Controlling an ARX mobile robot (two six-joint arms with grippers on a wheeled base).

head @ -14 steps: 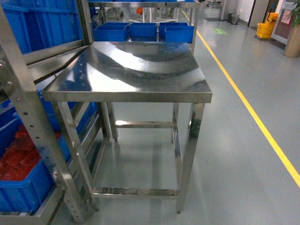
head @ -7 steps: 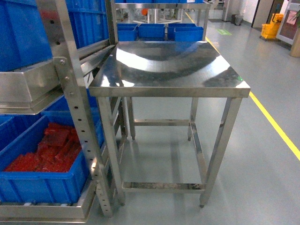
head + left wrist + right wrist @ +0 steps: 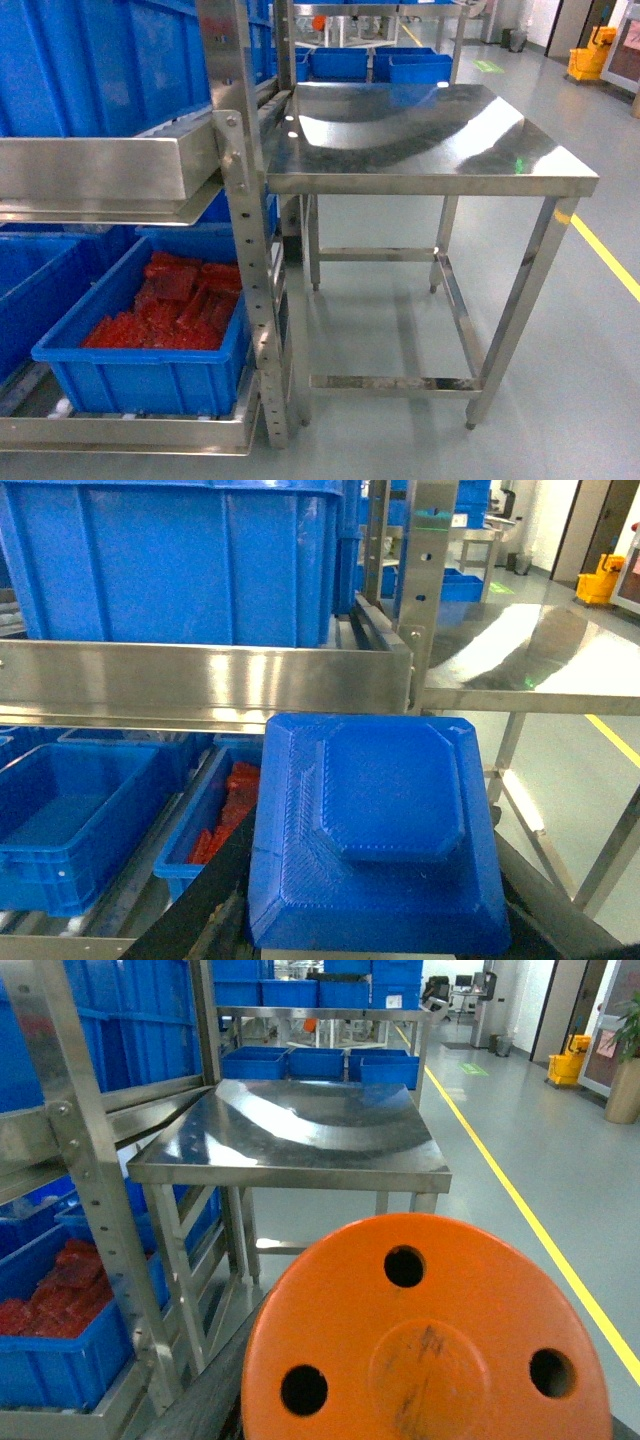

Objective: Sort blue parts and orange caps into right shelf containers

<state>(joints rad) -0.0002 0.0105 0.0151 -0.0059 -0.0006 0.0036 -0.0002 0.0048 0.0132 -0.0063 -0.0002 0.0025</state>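
Close under the left wrist camera, a blue part (image 3: 375, 835) is filling the lower frame; dark gripper pieces are showing only at its edges, so it is probably being held, though the jaws cannot be made out. In the right wrist view an orange cap (image 3: 425, 1345) with three round holes is likewise blocking the gripper, and its grip cannot be told.

Compared with a second ago, the head view is swinging left: the steel table (image 3: 430, 150) is sitting further right, and the shelf (image 3: 240, 200) is taking up the left half. On the shelf's bottom level a blue container (image 3: 150, 360) is holding red pieces (image 3: 170, 310), and another large container (image 3: 100, 65) is standing above. The grey floor (image 3: 580, 380) is carrying a yellow line (image 3: 605, 258).
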